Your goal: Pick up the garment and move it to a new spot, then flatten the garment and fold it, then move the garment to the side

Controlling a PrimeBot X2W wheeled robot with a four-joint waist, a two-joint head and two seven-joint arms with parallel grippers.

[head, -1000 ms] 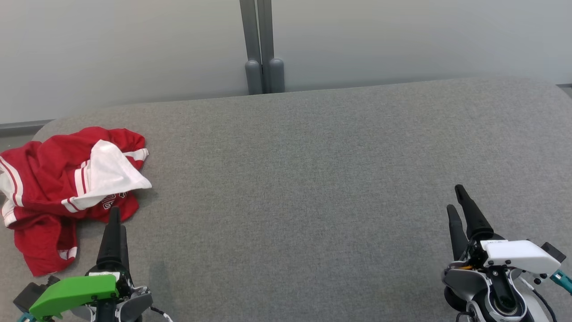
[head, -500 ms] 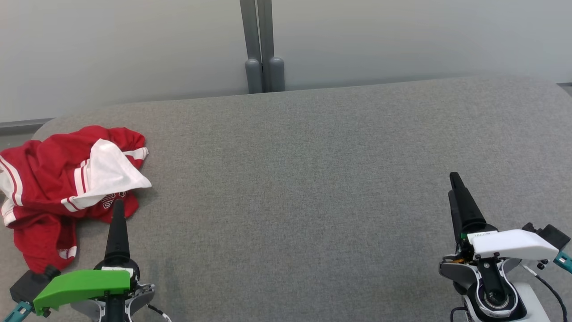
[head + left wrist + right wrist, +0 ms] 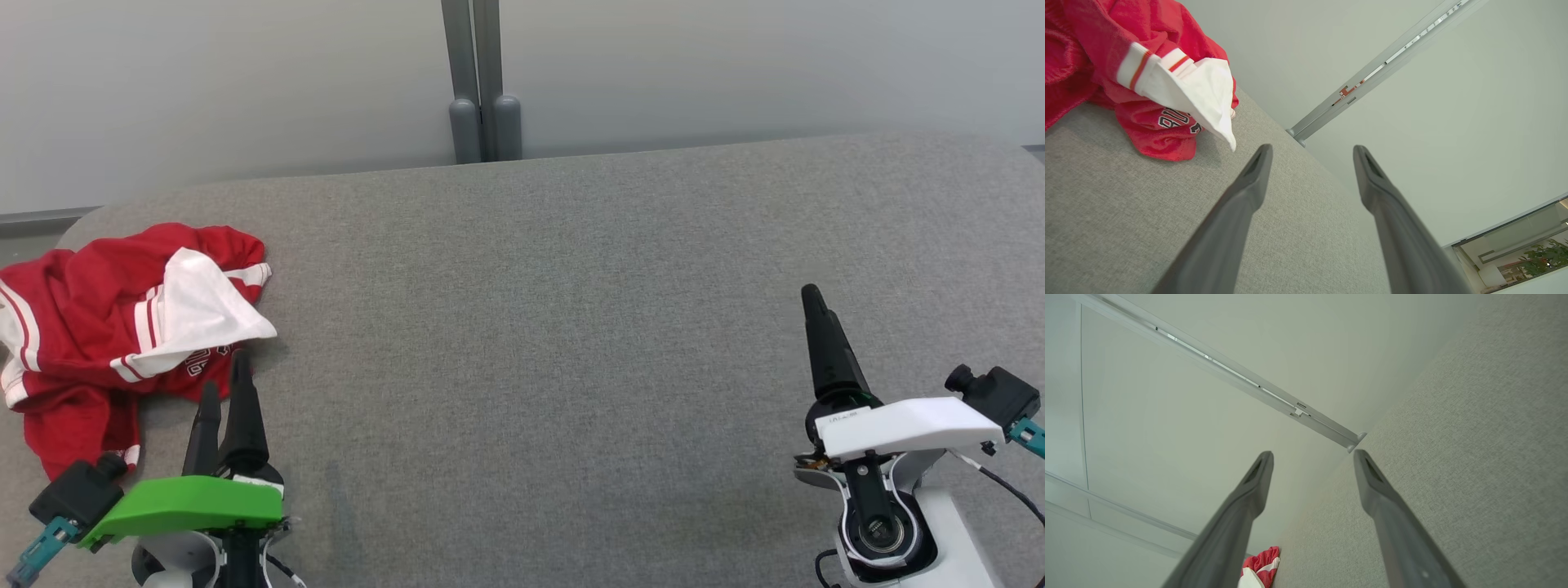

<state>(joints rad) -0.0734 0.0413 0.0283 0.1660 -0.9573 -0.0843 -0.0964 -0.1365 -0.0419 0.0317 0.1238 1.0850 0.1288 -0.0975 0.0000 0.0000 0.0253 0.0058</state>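
The garment (image 3: 98, 327) is a crumpled red shirt with white stripes and a white flap, heaped at the far left of the grey table (image 3: 555, 327). My left gripper (image 3: 224, 374) hovers short of the garment's near right edge, fingers apart and empty. The left wrist view shows the garment (image 3: 1126, 81) up-left of the open left gripper (image 3: 1312, 152), apart from the fingertips. Over the table's right side my right gripper (image 3: 810, 296) is turned on edge; the right wrist view shows this gripper (image 3: 1312, 457) open and empty, with the garment (image 3: 1259, 569) small and far off.
A pale wall with a grey vertical post (image 3: 482, 82) stands behind the table's far edge. The garment hangs near the table's rounded left corner (image 3: 82, 233). Bare grey cloth stretches between the two grippers.
Both grippers have moved forward over the table. The left one has rolled so both fingers show and is still short of the garment's near edge. The garment has not moved.
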